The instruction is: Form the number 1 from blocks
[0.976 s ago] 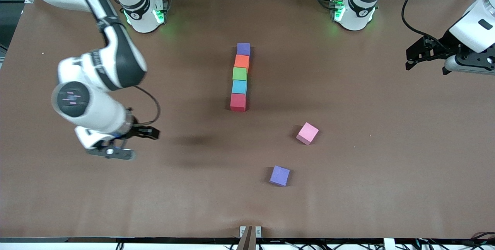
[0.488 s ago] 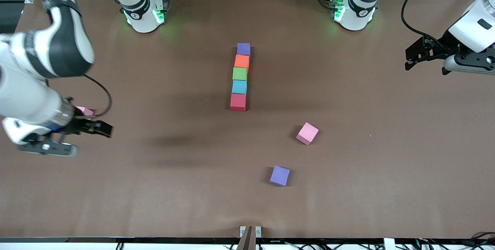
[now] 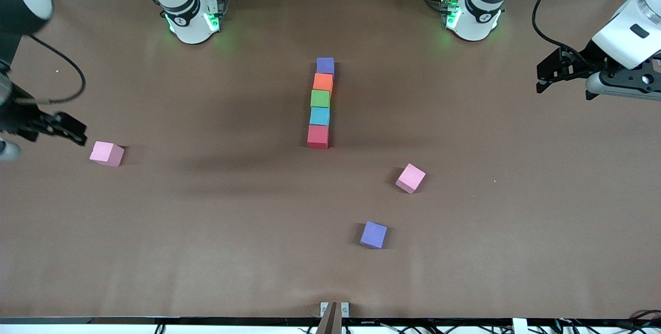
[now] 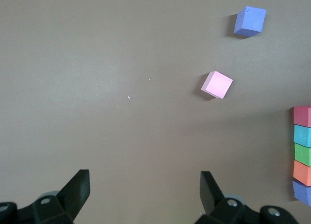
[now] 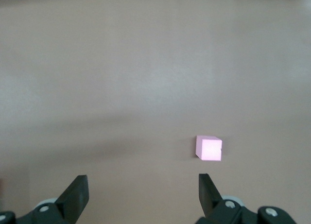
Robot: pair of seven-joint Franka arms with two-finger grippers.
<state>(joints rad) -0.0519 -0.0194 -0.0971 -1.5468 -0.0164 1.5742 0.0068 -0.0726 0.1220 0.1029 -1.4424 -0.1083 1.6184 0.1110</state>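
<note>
Five blocks stand in one straight touching column mid-table: purple (image 3: 325,65) farthest from the front camera, then orange (image 3: 323,82), green (image 3: 320,98), light blue (image 3: 319,116) and red (image 3: 318,136) nearest. The left wrist view shows the same column, from red (image 4: 302,116) to purple (image 4: 302,192). My right gripper (image 3: 77,132) hangs open and empty at the right arm's end of the table, beside a pink cube (image 3: 106,153). At the left arm's end my left gripper (image 3: 539,80) is open over bare table, holding nothing (image 4: 145,180).
A second pink cube (image 3: 411,177) lies tilted, nearer the front camera than the column. A loose purple cube (image 3: 374,234) sits nearer still. The right wrist view shows one pink cube (image 5: 209,148) on bare brown table past my open right gripper (image 5: 143,181).
The right arm has swung away from the middle to its own end of the table, uncovering the pink cube there. The left gripper has barely shifted. The blocks have not moved.
</note>
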